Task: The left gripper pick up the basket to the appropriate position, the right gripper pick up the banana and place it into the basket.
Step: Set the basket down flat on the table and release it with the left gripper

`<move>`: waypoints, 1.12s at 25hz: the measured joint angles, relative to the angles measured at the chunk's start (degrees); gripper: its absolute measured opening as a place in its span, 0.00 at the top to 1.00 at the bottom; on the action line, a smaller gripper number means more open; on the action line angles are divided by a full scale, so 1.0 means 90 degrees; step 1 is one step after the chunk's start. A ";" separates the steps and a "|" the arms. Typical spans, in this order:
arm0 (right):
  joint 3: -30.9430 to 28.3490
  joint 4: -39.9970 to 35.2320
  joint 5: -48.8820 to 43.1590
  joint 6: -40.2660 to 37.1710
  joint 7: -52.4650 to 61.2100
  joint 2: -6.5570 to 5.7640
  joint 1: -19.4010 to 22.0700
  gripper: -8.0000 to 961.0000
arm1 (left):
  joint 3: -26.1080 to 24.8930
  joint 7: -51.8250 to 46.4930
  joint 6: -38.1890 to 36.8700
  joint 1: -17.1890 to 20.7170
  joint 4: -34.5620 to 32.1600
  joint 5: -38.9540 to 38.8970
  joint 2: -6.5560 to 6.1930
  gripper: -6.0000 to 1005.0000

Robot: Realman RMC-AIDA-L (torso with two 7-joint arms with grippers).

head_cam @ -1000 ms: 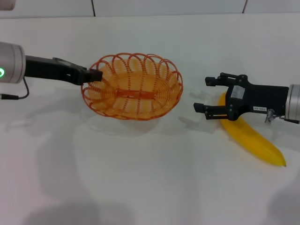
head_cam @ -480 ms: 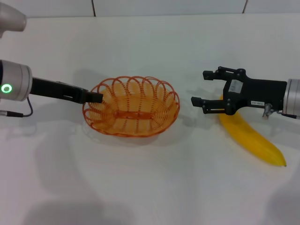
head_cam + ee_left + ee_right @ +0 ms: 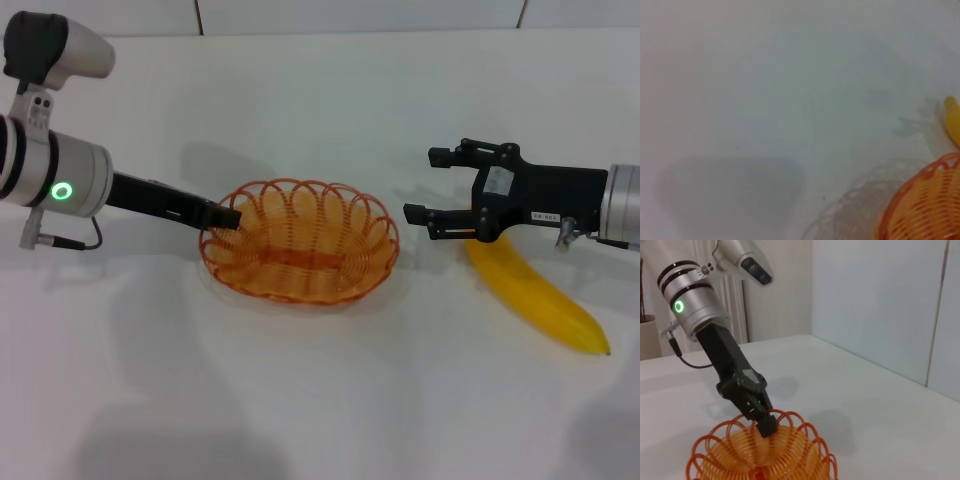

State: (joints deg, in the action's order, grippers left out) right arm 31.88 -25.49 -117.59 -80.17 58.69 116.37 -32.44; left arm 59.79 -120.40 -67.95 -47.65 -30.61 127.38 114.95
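1. The left gripper is clamped on the rim of the basket at the basket's left end, its black fingers pinching the orange wire loops; the right wrist view shows the same grip, the left gripper reaching down onto the scalloped edge of the basket.
2. Behind it, the left arm slopes up and away to the left, a black link running into a white-grey cylinder with a green ring light.
3. The basket sits on the white table near the middle of the head view, upright, with nothing inside it.
4. The right gripper hovers with its two fingers spread apart, gripping nothing, pointing left toward the basket and standing close to its right rim.
5. Its black body carries a small white label and joins a silver-grey wrist at the right edge of the head view.
6. The banana lies on the table under and behind the right gripper, running from beneath the gripper's body out toward the near right; whether the gripper touches it cannot be told.
7. In the left wrist view, part of the basket shows at a corner, and the tip of the banana shows at the edge, apart from the basket.
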 joint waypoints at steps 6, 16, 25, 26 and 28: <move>-0.0017 -0.0001 0.0000 0.0002 0.0007 0.0000 0.0001 0.09 | -0.0013 -0.0153 -0.0014 -0.0060 0.0022 0.0005 0.0001 0.92; -0.0017 -0.0001 0.0000 0.0002 0.0011 0.0002 -0.0014 0.09 | 0.0009 -0.0349 -0.0031 -0.0072 0.0034 0.0109 0.0014 0.92; -0.0016 -0.0001 0.0000 0.0002 0.0012 0.0010 -0.0026 0.09 | -0.0062 -0.0505 0.0142 -0.0041 0.0042 0.0136 -0.0040 0.92; -0.0016 -0.0001 0.0000 0.0002 0.0012 0.0010 -0.0027 0.09 | -0.0062 -0.0518 0.0174 -0.0032 0.0042 0.0136 -0.0047 0.92; -0.0016 -0.0001 0.0000 0.0002 0.0012 0.0010 -0.0028 0.09 | -0.0062 -0.0536 0.0203 -0.0028 0.0042 0.0136 -0.0051 0.92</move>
State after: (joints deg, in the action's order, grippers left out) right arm 31.73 -25.49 -117.59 -80.15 58.80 116.46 -32.69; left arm 59.23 -125.23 -66.12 -47.90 -30.23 128.60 114.49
